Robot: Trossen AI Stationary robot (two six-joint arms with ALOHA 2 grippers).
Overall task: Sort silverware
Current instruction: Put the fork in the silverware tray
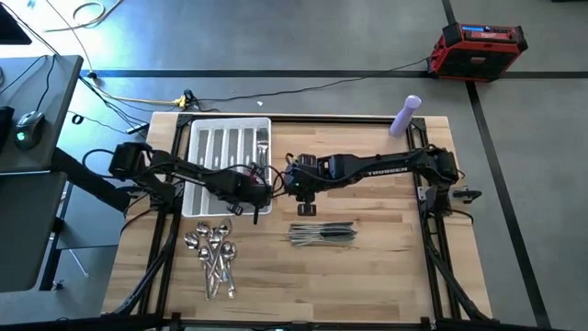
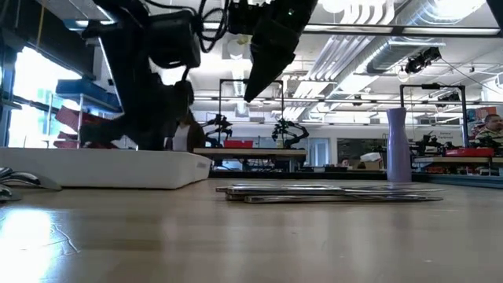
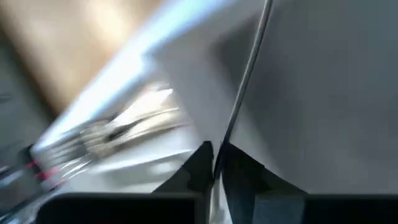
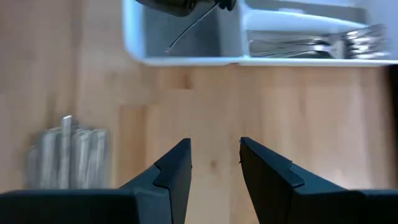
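In the high view, you see the white tray (image 1: 197, 198) at the counter's (image 1: 386, 276) far left, with forks (image 1: 262, 144) already lying in its rightmost slot. The left gripper (image 1: 254, 195) sits over the near end of the tray; the right gripper (image 1: 306, 208) waits just beside it over bare wood. The remaining silverware is grouped by type, probably to simplify picking: spoons (image 1: 213, 257) piled near the front left, knives (image 1: 322, 233) stacked side by side near the centre. The right arm carries lettering that reads as "TROSSEN". A lavender bottle (image 1: 405, 116) stands at the far edge, and a red case (image 1: 480, 48) sits on the floor. In the low view, the knife stack lies flat on the counter, and the right gripper hangs well above it; the tray shows at the left. In the left wrist view, the fingers (image 3: 196, 169) are pinched together on a thin knife (image 3: 245, 81), which angles down into a tray compartment, apparently to be released there. In the right wrist view, the right fingers (image 4: 177, 168) stand apart and hold nothing, while the left gripper's knife tip reaches into the tray. No other writing is legible.
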